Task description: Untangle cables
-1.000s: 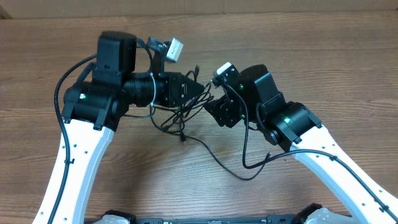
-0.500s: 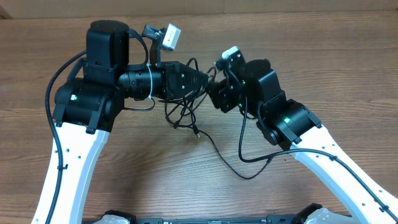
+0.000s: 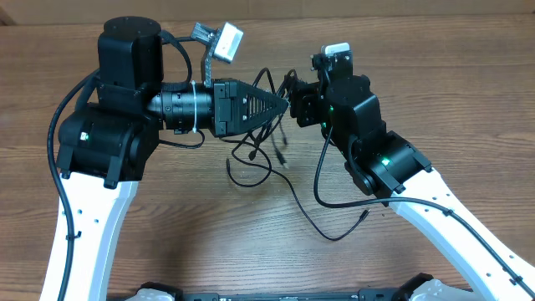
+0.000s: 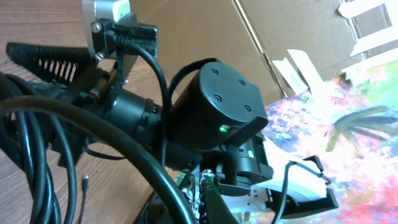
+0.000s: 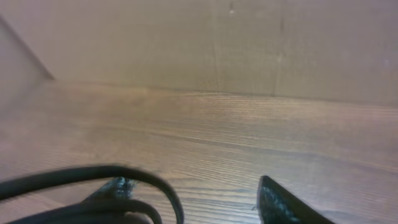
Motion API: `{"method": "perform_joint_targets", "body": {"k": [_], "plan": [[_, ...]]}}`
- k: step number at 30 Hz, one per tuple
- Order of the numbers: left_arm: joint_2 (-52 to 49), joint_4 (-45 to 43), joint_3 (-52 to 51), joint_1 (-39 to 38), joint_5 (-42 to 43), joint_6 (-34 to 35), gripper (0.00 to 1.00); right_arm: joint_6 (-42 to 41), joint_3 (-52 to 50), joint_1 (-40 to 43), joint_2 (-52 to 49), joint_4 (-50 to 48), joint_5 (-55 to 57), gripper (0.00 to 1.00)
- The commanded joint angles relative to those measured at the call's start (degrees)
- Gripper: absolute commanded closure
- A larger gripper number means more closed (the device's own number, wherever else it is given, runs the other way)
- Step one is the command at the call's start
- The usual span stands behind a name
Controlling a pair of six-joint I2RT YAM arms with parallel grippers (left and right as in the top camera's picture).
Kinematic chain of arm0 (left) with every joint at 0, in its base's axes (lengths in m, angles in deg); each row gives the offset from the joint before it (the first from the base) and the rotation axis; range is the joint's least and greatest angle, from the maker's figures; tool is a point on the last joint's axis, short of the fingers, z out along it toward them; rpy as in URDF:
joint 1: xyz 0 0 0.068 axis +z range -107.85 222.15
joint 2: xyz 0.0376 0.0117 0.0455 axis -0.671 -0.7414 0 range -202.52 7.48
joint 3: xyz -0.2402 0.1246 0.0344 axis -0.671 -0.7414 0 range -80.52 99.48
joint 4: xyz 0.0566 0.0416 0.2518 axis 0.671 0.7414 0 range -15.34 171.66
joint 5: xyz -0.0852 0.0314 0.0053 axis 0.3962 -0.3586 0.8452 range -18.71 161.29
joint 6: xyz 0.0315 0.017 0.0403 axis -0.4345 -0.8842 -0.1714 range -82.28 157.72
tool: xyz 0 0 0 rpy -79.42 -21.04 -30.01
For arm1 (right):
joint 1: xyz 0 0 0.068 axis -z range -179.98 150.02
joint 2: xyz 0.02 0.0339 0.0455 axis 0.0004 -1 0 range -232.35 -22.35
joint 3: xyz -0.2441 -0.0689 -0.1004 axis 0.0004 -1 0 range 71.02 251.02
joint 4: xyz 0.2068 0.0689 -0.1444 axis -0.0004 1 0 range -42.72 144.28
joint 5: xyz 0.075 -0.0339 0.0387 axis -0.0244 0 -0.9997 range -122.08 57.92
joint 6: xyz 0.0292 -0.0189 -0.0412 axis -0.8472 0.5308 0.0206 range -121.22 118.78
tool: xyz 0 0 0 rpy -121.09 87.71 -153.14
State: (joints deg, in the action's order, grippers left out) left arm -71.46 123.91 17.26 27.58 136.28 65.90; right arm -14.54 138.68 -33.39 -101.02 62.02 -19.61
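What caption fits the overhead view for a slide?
Left tool pinches the tangled cables; the open right tool faces it, one strand trailing across the table.

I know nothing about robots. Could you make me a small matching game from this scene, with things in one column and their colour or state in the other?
Things:
1. left fingers
2. right fingers
3. cables
4. table

Colour or state:
a. brown wood grain
b. spread open
c. shut on the cables
d. thin black loops

Pairs: 1-c, 2-b, 3-d, 4-a
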Motion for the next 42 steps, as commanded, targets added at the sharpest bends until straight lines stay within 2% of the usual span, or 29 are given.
{"method": "perform_joint_targets", "body": {"k": [1,6,9,12,18,24,32,39,42], "plan": [[2.78,-0.33,1.77,0.17,3.72,0.81,0.96,-3.23,0.98,0.11,0.04,-0.59,2.75,0.31],[4.22,-0.87,1.77,-0.15,7.1,1.66,0.96,-6.71,0.98,0.2,-1.09,-1.01,10.73,0.24],[6.01,-0.98,1.77,-0.02,7.34,1.66,0.96,-7.06,0.98,1.4,-2.21,-0.55,17.77,0.12],[8.11,-2.36,1.77,0.22,7.17,1.68,0.96,-7.39,0.98,3.69,-2.47,0.09,20.0,0.01],[12.44,-6.23,1.77,3.87,7.1,5.97,0.96,-8.39,0.98,11.78,-2.45,-0.46,19.98,0.0],[15.02,-6.49,1.77,12.72,10.14,8.0,0.96,-8.37,0.98,21.44,-2.45,2.43,19.1,0.0],[14.82,-6.69,1.77,23.45,17.57,8.35,0.96,-8.35,0.98,32.87,-2.45,6.36,12.61,0.0],[13.97,-7.26,1.77,29.97,19.34,8.79,0.96,-8.31,0.98,40.3,-2.45,7.28,11.41,0.0],[13.22,-9.86,1.77,32.96,21.16,11.08,0.96,-7.43,0.98,42.95,-2.45,7.3,11.41,0.0]]}}
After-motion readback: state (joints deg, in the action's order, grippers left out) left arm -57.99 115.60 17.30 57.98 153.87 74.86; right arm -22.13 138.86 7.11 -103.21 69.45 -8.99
